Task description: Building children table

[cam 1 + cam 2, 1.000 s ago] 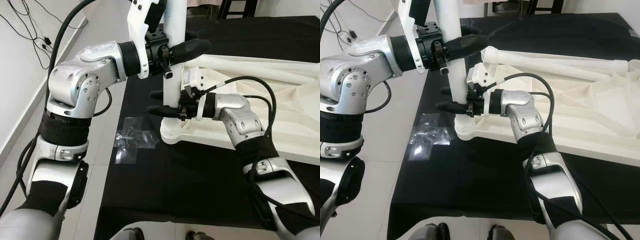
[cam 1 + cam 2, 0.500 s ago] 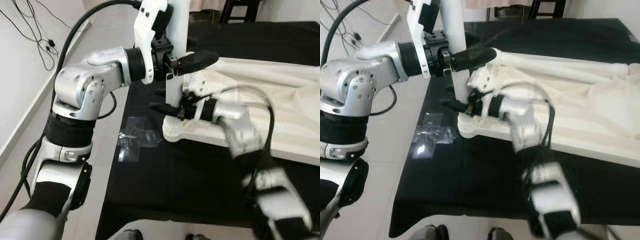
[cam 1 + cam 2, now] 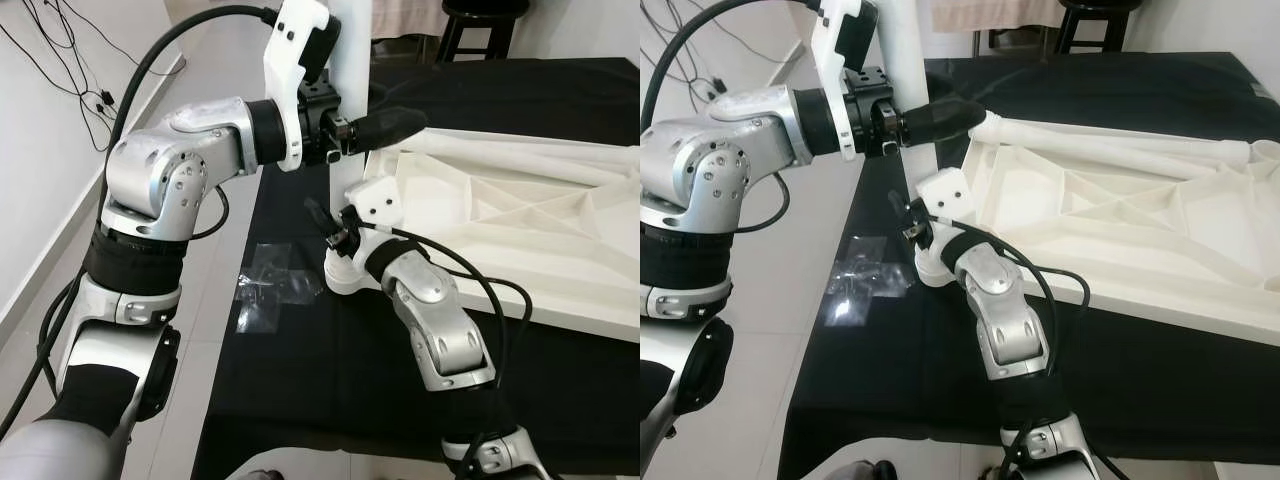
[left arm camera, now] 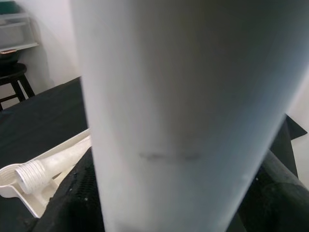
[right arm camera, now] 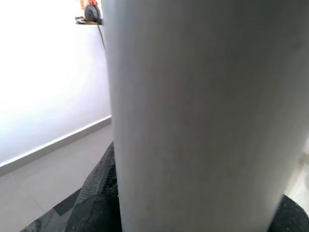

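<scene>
The white children's table top (image 3: 500, 215) lies upside down on a black cloth. A white table leg (image 3: 350, 60) stands upright in its near-left corner socket (image 3: 340, 275). High on the leg, my left gripper (image 3: 392, 122) is shut on it, one black finger (image 3: 400, 120) reaching past it. The left wrist view has the leg (image 4: 178, 111) pressed close between the pads. Low on the leg, just above the socket, my right gripper (image 3: 326, 222) is shut on it, with the leg (image 5: 193, 116) close in the right wrist view. A second leg (image 3: 1110, 150) lies along the top's far edge.
The black cloth (image 3: 300, 400) covers the work surface, whose left edge drops to a tiled floor. Crumpled clear plastic (image 3: 268, 285) lies on the cloth near that edge. Cables (image 3: 70, 60) trail by the left wall. A dark stool (image 3: 485, 15) stands behind the table.
My right forearm has swung from lying across the table top to reaching up from below, its wrist turned around the leg's base. The left gripper has kept its hold. The camera shifted slightly.
</scene>
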`<state>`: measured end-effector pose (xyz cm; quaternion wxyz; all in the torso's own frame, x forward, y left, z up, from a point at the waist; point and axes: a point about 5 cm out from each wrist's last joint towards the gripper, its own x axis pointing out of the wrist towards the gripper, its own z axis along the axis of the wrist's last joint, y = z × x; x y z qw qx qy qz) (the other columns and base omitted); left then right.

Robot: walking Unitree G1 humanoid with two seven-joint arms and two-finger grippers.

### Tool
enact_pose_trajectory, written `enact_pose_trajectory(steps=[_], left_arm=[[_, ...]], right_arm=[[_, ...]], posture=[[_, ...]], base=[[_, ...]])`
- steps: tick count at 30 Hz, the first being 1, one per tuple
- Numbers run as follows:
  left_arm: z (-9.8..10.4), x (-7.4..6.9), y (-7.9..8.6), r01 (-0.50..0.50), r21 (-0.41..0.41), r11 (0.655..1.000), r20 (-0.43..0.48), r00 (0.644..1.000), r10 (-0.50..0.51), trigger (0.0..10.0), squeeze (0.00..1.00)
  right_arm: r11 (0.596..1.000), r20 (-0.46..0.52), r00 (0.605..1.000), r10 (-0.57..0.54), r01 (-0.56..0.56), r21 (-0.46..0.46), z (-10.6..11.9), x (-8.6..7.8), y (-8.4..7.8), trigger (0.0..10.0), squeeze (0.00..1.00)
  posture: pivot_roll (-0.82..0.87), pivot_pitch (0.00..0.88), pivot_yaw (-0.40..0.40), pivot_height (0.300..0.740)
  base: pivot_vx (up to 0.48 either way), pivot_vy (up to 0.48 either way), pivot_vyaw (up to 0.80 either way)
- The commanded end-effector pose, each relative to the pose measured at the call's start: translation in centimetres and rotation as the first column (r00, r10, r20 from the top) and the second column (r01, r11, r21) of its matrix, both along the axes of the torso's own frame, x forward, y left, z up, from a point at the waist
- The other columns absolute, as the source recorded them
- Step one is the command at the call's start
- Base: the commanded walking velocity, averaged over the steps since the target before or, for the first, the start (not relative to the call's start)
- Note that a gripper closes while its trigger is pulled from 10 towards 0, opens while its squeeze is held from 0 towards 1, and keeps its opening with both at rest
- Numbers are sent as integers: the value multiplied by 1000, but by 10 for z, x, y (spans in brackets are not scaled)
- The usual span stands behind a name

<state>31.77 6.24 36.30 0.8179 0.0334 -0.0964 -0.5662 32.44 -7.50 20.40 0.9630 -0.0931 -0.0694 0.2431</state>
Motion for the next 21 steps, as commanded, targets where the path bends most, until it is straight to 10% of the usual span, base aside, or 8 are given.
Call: enact_pose_trajectory(steps=[1, 6, 8, 16, 17, 21], left_arm=[[2, -3, -5, 19, 13, 1000, 19, 1000, -19, 0, 0], [1, -3, -6, 22, 10, 1000, 14, 1000, -23, 0, 0], [0, -3, -7, 28, 12, 1000, 14, 1000, -28, 0, 0], [1, -3, -7, 32, 13, 999, 17, 999, -32, 0, 0], [1, -2, -7, 32, 13, 999, 18, 999, -32, 0, 0], [1, -2, -7, 33, 13, 999, 19, 999, -34, 0, 0]], right_arm=[[986, -163, 979, -126, 106, -125, -39, -1, -15, 0, 0], [979, -156, 976, -152, 127, -158, -37, 1, -25, 0, 0], [972, -130, 978, -162, 135, -192, -33, 5, -31, 10000, 0], [982, -142, 988, -60, 33, -187, -24, 8, -31, 10000, 0], [985, -171, 985, -9, -20, -169, -23, 8, -31, 10000, 1000], [983, -171, 981, 92, -117, -140, -11, 15, -33, 10000, 1000]], posture=[[43, 147, 47, 740], [41, 150, 48, 740], [39, 151, 50, 740], [37, 153, 52, 740], [38, 153, 53, 740], [39, 153, 54, 740]], base=[[0, 0, 0], [0, 0, 0], [0, 0, 0], [0, 0, 0], [0, 0, 0], [0, 0, 0]])
